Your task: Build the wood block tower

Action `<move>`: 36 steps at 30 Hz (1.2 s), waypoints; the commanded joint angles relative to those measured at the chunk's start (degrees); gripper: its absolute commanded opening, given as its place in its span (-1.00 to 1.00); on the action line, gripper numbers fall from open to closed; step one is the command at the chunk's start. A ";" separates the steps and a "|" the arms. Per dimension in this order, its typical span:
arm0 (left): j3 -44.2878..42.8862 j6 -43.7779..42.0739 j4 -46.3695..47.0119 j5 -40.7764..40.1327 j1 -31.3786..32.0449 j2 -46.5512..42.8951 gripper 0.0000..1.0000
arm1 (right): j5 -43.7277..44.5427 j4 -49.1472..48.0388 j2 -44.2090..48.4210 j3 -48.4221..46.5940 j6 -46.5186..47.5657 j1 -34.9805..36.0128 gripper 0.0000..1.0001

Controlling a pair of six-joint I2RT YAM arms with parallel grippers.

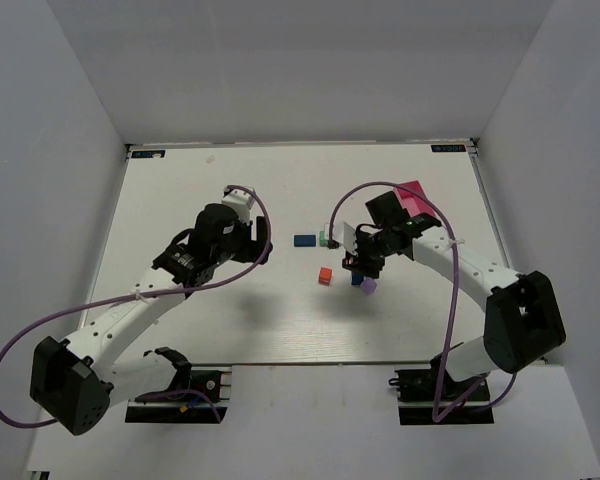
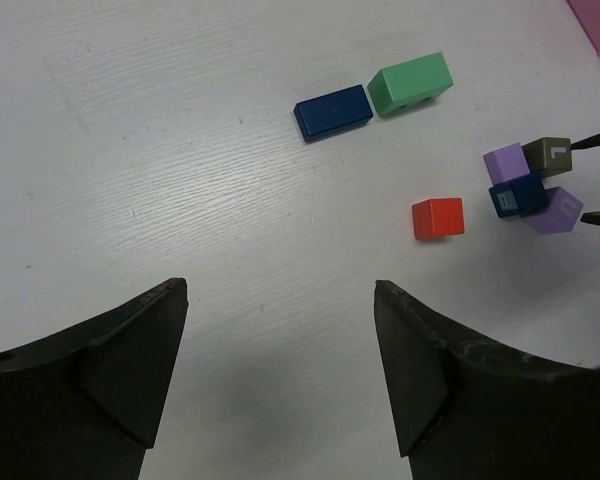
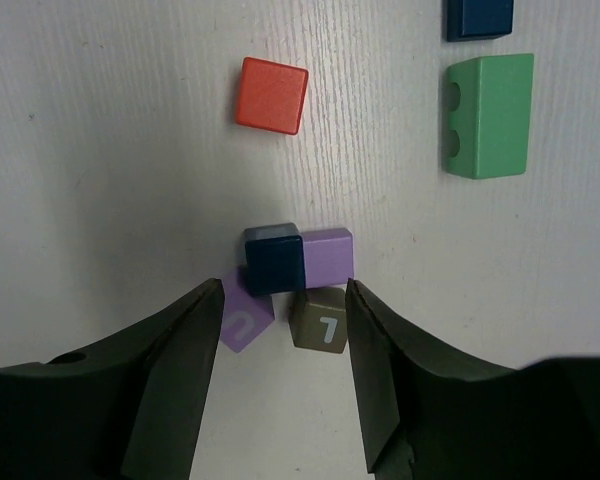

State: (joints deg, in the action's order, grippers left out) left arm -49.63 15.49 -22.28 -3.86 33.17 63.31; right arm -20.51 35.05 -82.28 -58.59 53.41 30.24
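In the right wrist view a dark blue cube [image 3: 273,258] and a purple cube [image 3: 328,255] sit side by side. A lilac cube marked U [image 3: 242,320] and a dark olive cube marked L [image 3: 320,320] lie just in front of them. My right gripper [image 3: 284,287] is open, one finger on either side of those two front cubes. A red cube [image 3: 271,95], a green block [image 3: 490,115] and a long blue block [image 3: 478,15] lie farther off. My left gripper [image 2: 280,286] is open over bare table and holds nothing.
The pink tray [image 1: 412,195] lies beyond the right arm. The left arm [image 1: 220,235] hovers left of the long blue block [image 1: 304,240]. Grey walls enclose the white table [image 1: 180,190] on three sides.
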 commanded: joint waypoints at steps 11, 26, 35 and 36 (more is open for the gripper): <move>-0.74 -0.54 1.28 2.63 -0.21 -3.98 0.77 | -0.23 -3.76 -6.05 -0.48 4.42 0.26 0.32; -0.74 -0.54 1.28 3.77 -0.21 -5.04 0.79 | -1.29 -2.79 -9.83 0.14 13.30 -0.35 0.41; -0.74 -0.54 1.28 4.82 -0.21 -5.56 0.79 | 0.12 -2.88 -12.55 -0.21 12.42 -0.10 0.20; -0.74 -0.54 1.28 4.82 -0.21 -5.56 0.79 | 0.21 -2.97 -12.64 -0.39 12.42 -0.27 0.15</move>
State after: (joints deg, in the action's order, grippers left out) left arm -49.63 15.27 -21.85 0.01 33.17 59.29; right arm -20.25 31.68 -94.26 -57.71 65.19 30.06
